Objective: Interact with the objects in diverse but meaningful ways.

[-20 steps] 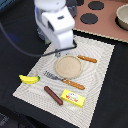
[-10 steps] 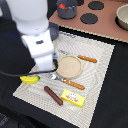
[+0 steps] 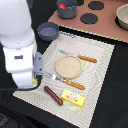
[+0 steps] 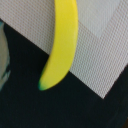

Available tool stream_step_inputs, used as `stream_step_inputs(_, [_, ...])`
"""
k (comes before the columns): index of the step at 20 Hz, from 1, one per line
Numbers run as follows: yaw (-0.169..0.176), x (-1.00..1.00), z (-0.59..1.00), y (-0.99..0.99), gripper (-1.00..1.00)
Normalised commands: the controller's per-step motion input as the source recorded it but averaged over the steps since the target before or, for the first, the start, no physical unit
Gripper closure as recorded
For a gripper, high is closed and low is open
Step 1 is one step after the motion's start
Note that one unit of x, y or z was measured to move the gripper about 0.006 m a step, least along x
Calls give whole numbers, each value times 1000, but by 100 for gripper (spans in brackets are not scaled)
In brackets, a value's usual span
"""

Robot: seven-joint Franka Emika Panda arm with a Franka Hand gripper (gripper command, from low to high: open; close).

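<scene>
My gripper [image 3: 25, 84] hangs over the mat's corner on the exterior view's left, and the white hand hides its fingers. The yellow banana [image 4: 62, 42] fills the wrist view, lying across the mat's edge directly below the camera; a finger shows at the left edge there. In the exterior view only a sliver of the banana [image 3: 35, 79] peeks out beside the hand. A brown sausage [image 3: 53, 95] and a yellow packet [image 3: 73, 98] lie at the mat's front. The grey long-handled saucepan [image 3: 48, 31] sits behind the mat. The red tomato [image 3: 63, 6] rests in the grey two-handled pot [image 3: 67, 10].
A tan plate [image 3: 68, 66] lies mid-mat, with an orange-handled knife [image 3: 87, 59] behind it and an orange-handled fork [image 3: 73, 84] in front. A brown stove board with black burners [image 3: 89, 18] and a bowl [image 3: 122, 16] stand at the back.
The arm has swung from the back of the mat toward the front on the exterior view's left and now stands over the banana. The objects have not moved.
</scene>
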Motion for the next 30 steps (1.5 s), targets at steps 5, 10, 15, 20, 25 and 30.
stream_step_inputs(5, [-20, -49, -265, -31, -100])
stream_step_inputs(10, [-8, -88, -267, 0, -100])
stream_step_inputs(15, [-10, -31, -203, 0, -100])
stream_step_inputs(20, [-15, -11, -131, -26, 100])
stream_step_inputs(25, [-23, -15, -115, -53, 100])
stream_step_inputs(30, [-25, -7, -100, -53, 100])
